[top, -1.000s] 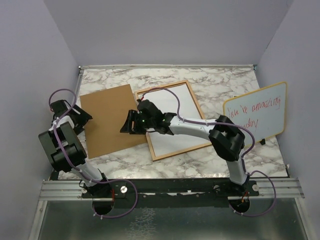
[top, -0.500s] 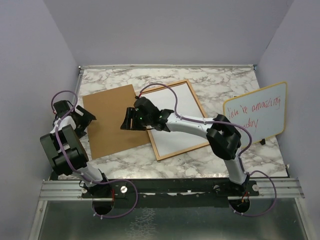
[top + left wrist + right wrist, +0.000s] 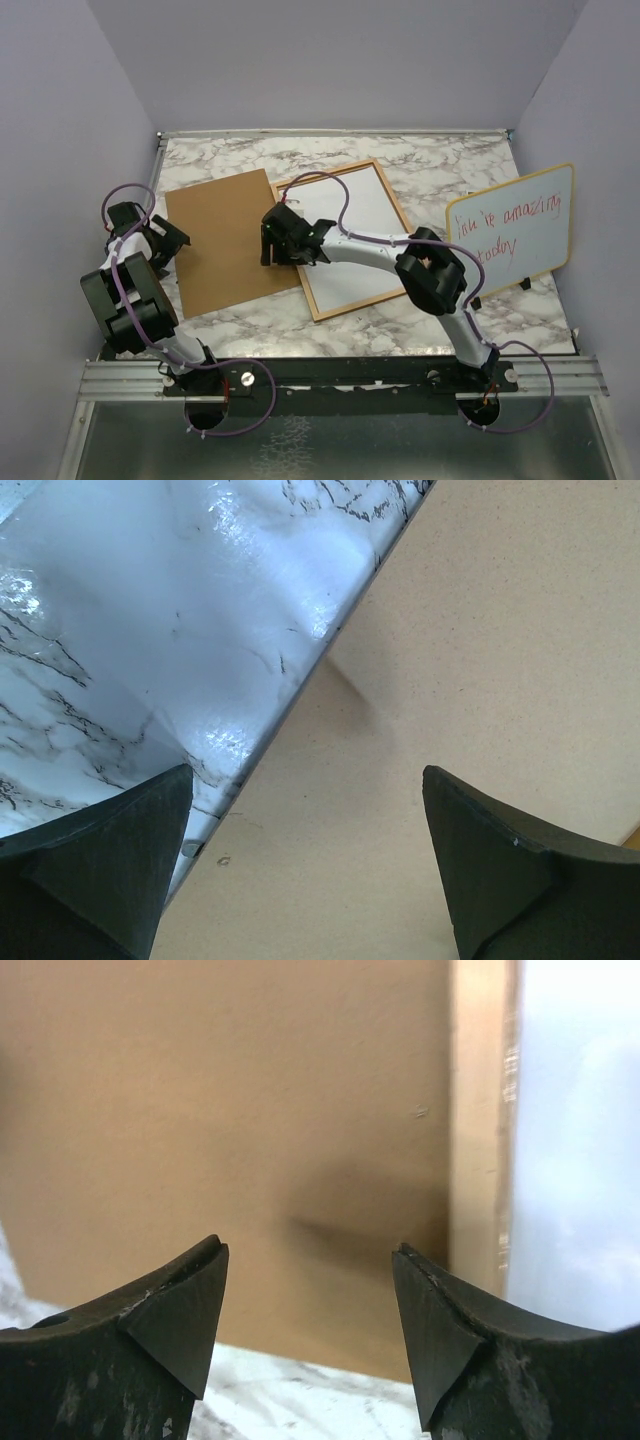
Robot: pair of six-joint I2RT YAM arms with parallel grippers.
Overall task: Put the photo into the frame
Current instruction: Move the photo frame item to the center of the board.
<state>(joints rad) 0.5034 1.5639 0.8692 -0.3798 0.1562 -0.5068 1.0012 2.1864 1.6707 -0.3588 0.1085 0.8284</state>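
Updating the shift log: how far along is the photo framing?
Done: the back board lies left of the frame, not in it. In hand: nothing; the left gripper is open across the board's left edge, the right gripper open over its right edge by the rim. Left: no photo shows, the frame shows only white, and the board must go back.

frame [image 3: 350,307]: its left side, in the middle of the top view, is hidden under the right arm [image 3: 380,248].
back board [image 3: 250,1090]: runs off the top of the right wrist view.
whiteboard [image 3: 520,220]: lower left corner sits behind the arm; red words too small to read well.
white patch [image 3: 575,1110]: blurry, cut off at the right edge; paper or glass, cannot tell.
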